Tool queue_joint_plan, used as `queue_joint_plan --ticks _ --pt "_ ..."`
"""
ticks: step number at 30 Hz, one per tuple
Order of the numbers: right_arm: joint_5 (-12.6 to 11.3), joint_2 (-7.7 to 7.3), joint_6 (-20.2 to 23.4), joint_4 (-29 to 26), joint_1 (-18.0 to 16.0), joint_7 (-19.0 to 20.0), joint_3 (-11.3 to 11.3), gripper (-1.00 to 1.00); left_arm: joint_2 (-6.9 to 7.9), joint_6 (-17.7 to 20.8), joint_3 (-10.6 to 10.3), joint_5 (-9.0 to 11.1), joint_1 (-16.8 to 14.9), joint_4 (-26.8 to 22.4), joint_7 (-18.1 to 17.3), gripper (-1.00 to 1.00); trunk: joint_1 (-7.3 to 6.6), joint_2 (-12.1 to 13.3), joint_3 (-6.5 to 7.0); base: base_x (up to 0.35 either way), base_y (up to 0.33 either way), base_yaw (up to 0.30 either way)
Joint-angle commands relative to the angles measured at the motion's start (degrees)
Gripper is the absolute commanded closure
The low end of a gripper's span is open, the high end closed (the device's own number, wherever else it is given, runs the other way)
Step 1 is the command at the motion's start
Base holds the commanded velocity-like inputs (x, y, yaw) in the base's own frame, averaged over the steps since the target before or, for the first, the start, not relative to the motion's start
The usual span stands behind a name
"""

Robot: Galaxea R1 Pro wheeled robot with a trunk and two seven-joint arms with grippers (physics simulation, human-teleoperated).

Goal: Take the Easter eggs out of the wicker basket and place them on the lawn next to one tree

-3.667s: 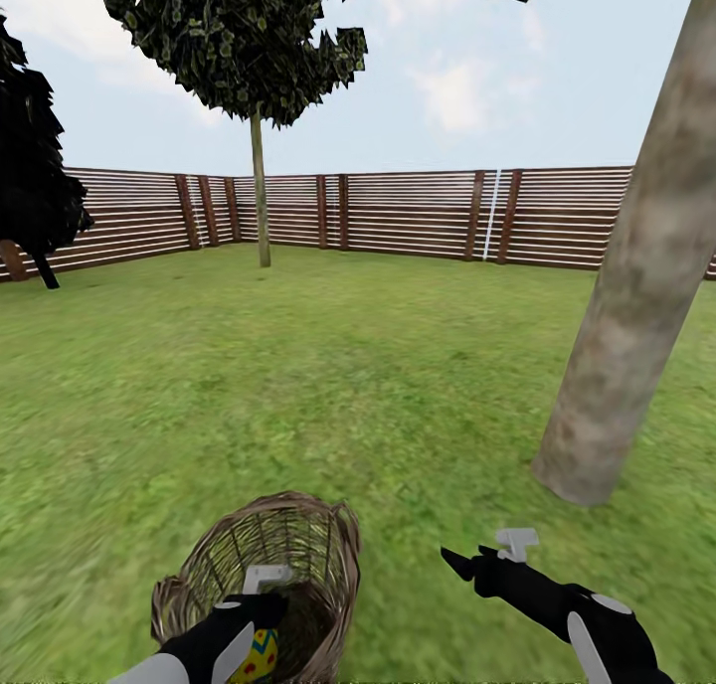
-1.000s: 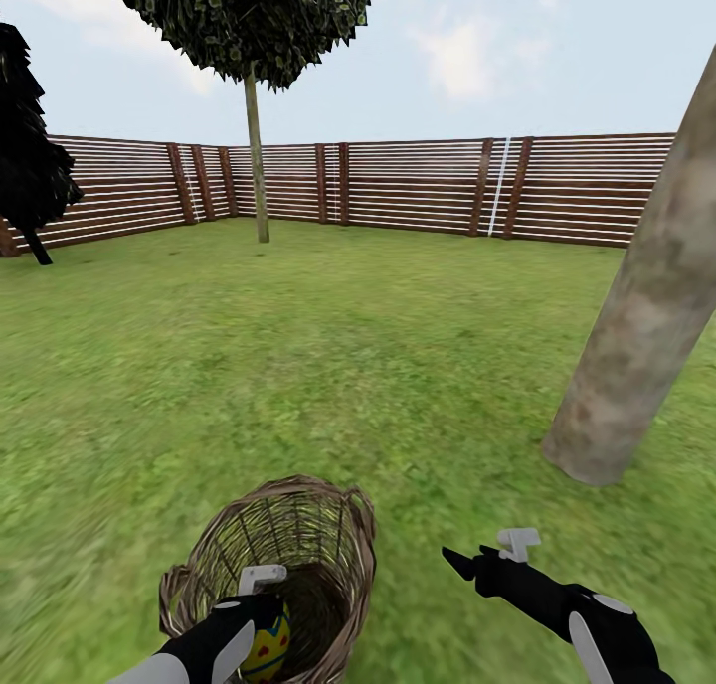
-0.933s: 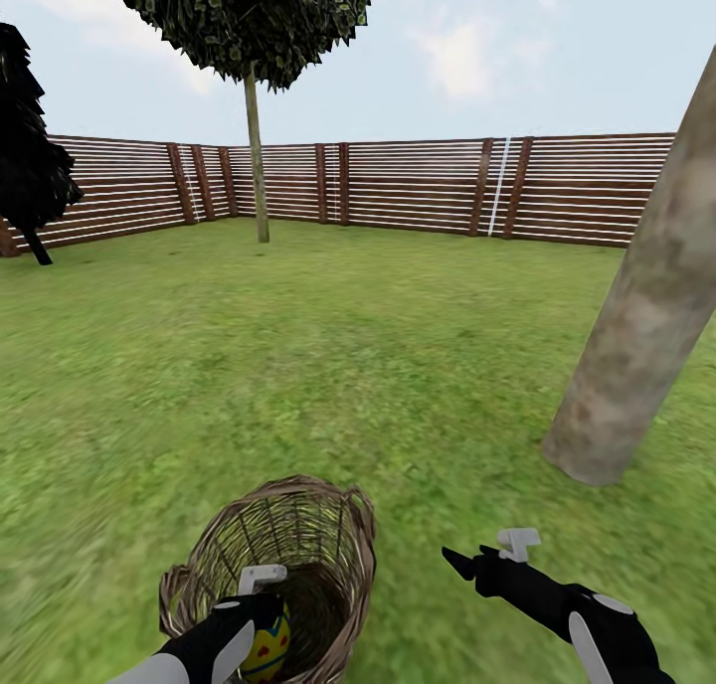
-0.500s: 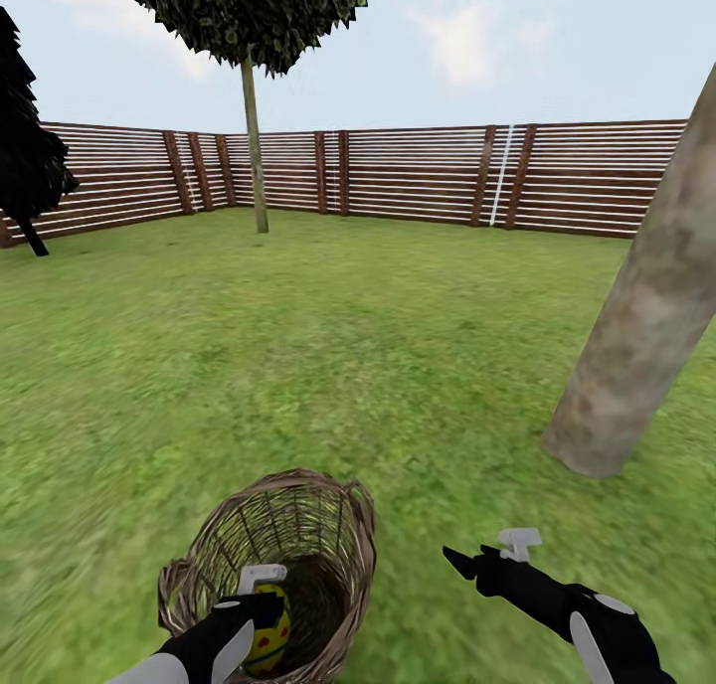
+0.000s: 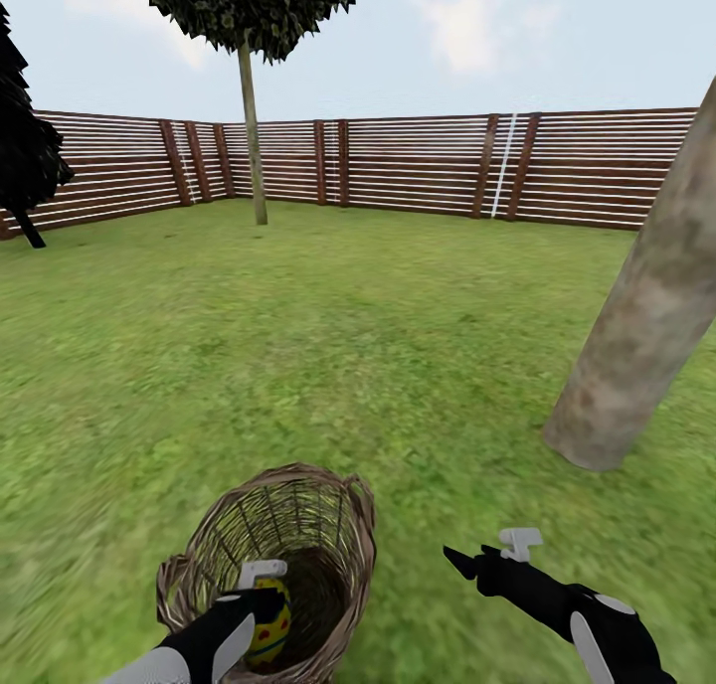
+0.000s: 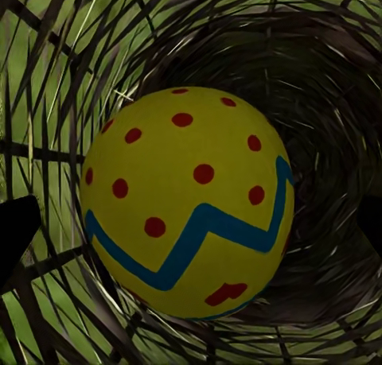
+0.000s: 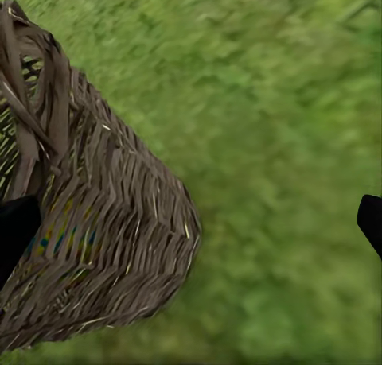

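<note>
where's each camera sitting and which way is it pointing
Head view: looks forward and down over lawn, wicker basket, tree; both arms show.
Left wrist view: inside basket, facing Easter egg; dark claw tips at edges.
Right wrist view: faces basket's outer wall and grass.
All three share the basket.

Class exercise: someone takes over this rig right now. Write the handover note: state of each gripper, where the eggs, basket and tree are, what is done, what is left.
Left gripper: inside the basket, fingers open either side of a yellow egg with red dots and a blue zigzag; not closed on it.
Right gripper: open, holding nothing, over the lawn right of the basket.
Thick-trunked tree: ahead on the right, no eggs beside it.
Done: nothing placed yet.
Left: grip and lift this egg, set it by the tree, then the others. I cannot tell how many eggs the basket holds.
</note>
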Motion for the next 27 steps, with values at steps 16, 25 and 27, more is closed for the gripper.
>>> queue_joint_plan --ticks 16,25,27 --pt "-0.4 0.00 0.4 0.0 0.0 0.1 -0.1 -1.00 0.07 1.0 -0.5 0.4 -2.5 -0.2 -0.2 -1.00 0.30 -0.2 -2.71 0.000 0.000 0.000" --pt "-0.4 -0.05 0.4 -0.9 0.1 5.3 -0.3 -1.00 0.21 0.4 -0.5 0.4 -2.6 -0.2 -0.4 -1.00 0.37 -0.2 -3.37 0.000 0.000 0.000" --pt "-0.4 -0.06 0.4 -1.3 0.2 6.7 -0.4 -1.00 0.26 0.4 -0.5 0.4 -2.6 -0.2 -0.5 -1.00 0.37 -0.2 -3.37 0.000 0.000 0.000"
